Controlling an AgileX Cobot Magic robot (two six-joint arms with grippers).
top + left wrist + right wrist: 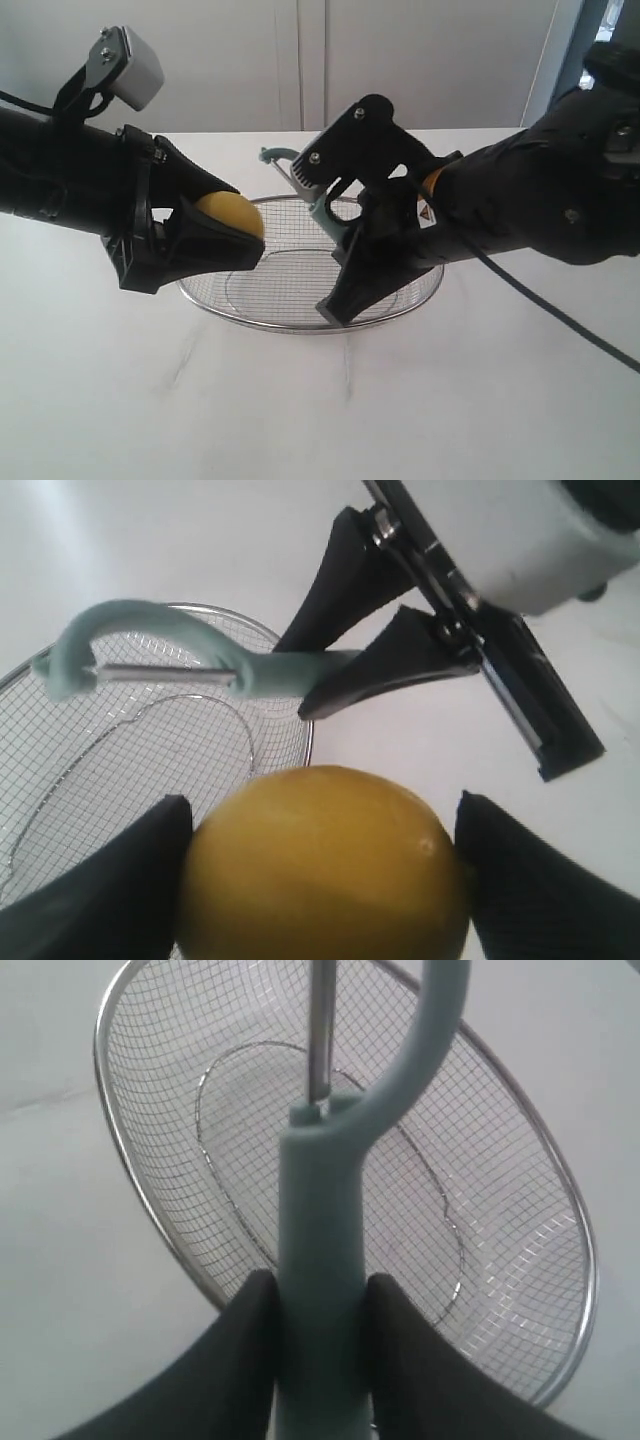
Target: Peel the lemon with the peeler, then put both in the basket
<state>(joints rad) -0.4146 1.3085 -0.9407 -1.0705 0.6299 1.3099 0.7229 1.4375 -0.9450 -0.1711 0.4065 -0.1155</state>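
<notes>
My left gripper [222, 232] [322, 865] is shut on the yellow lemon [232, 214] [325, 865], held in the air over the left rim of the basket [300, 325] [130, 760] [150, 1190]. No sticker shows on the lemon. My right gripper [345, 235] [320, 1300] is shut on the handle of the teal peeler [300, 175] [160, 650] [320, 1260]. The peeler's head and blade point toward the lemon, a short gap away, above the basket. The wire basket sits on the white table with nothing in it.
The white table [320, 410] spreads around the basket on all sides. A pale wall stands behind. The right arm's black body [540, 190] [450, 590] hangs over the basket's right side.
</notes>
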